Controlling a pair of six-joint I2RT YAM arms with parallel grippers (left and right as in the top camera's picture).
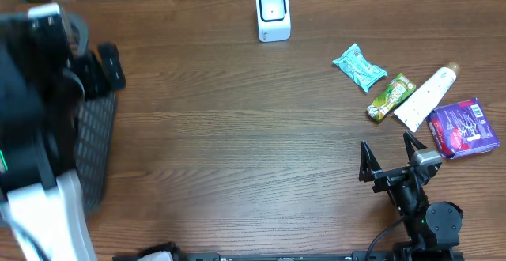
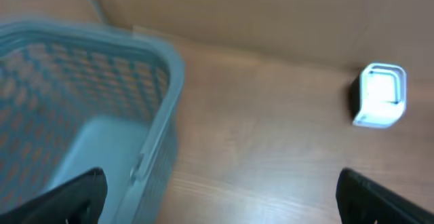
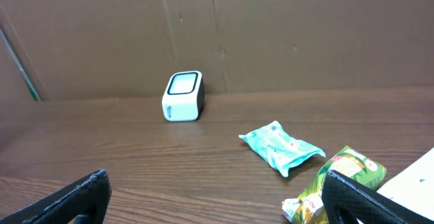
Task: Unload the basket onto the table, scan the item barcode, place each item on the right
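The white barcode scanner (image 1: 273,13) stands at the back middle of the table, window facing forward; it also shows as the scanner (image 3: 183,96) and, blurred, the scanner (image 2: 381,95). The items lie at the right: a teal packet (image 1: 360,66), a green packet (image 1: 391,96), a white tube (image 1: 427,96) and a purple packet (image 1: 465,128). My right gripper (image 1: 387,146) is open and empty, near the front, just short of the green packet (image 3: 336,180). My left gripper (image 2: 220,203) is open and empty, hovering at the rim of a basket (image 2: 102,108).
The mesh basket (image 1: 93,146) sits at the table's left edge, partly covered by my left arm (image 1: 39,95). A brown cardboard wall (image 3: 271,34) closes off the back behind the scanner. Bare wood lies between the basket and the items.
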